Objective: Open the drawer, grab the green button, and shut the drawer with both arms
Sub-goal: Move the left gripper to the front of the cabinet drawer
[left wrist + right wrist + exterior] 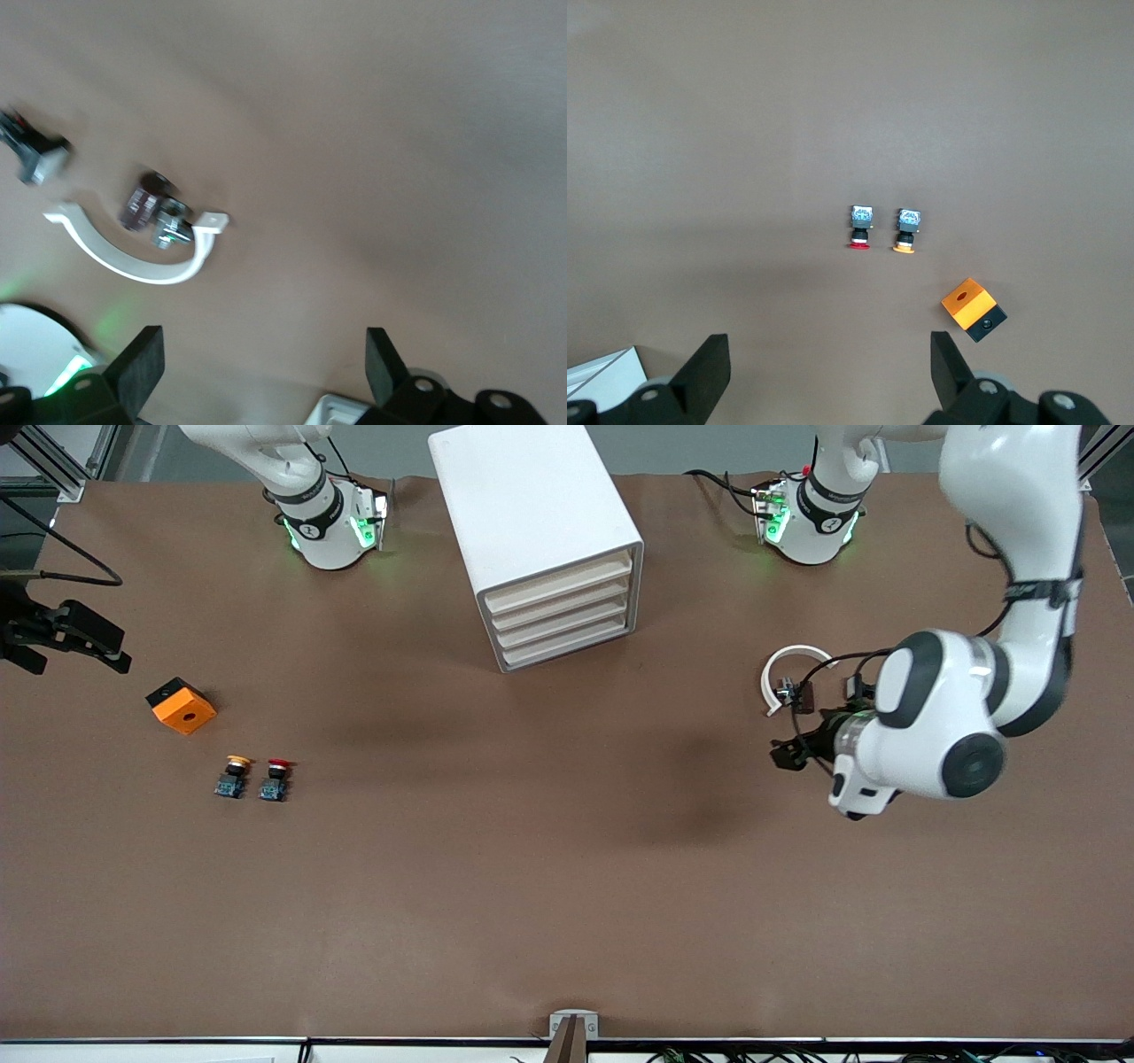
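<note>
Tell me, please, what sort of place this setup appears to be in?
Probably a robotics lab bench: two white arms are bolted to a brown-covered table, aluminium framing stands at the corner, and test props are laid out, namely a white drawer cabinet, push-buttons and an orange block.

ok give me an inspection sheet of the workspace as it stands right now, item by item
Surface: brown table, bare in the middle.
Job's things: white cabinet, four drawers all shut; green button not seen.
Clutter: yellow-capped button beside red-capped button; orange block farther from the front camera; white curved clamp with bolts, toward the left arm's end.
Grippers: left gripper open, over bare table beside the clamp; right gripper open, over the table edge at the right arm's end.
Cables: black cables near both bases.
Surroundings: metal frame at the corner.
</note>
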Action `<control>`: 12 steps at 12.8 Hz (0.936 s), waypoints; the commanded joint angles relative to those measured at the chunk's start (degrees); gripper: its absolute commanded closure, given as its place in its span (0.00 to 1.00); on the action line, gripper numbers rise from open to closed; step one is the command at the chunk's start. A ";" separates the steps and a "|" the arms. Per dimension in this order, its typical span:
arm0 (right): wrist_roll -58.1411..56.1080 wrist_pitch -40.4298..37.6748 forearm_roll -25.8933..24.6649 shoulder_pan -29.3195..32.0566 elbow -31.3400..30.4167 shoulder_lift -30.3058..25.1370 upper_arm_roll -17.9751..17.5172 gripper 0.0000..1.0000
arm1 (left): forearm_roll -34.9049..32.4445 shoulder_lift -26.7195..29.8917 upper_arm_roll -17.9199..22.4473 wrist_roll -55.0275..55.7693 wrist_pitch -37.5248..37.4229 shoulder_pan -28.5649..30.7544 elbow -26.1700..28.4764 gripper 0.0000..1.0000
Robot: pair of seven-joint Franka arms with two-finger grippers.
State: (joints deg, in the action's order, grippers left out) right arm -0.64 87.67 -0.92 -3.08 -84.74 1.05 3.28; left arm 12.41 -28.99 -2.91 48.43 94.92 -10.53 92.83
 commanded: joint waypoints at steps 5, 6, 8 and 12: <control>0.20 -0.30 0.66 -0.17 1.16 0.53 0.15 0.00 | 16.04 -12.84 0.10 25.65 -0.26 -3.63 -4.24 0.00; 0.20 -0.30 0.66 -0.17 1.16 0.53 0.15 0.00 | 17.72 -13.72 0.10 26.10 -0.61 -3.80 -3.62 0.00; 0.11 -0.30 0.66 -0.17 1.16 0.53 0.15 0.00 | 21.58 -15.56 -0.08 26.28 -4.63 -4.41 -1.96 0.00; 0.11 -0.30 0.66 -0.17 1.16 0.53 0.15 0.00 | 31.79 -17.85 -0.25 36.08 -9.75 -5.72 -1.25 0.00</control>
State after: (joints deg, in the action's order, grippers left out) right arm -0.64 87.70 -0.93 -3.09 -84.69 1.10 3.28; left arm 41.44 -46.77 -3.07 78.54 87.16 -15.12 91.45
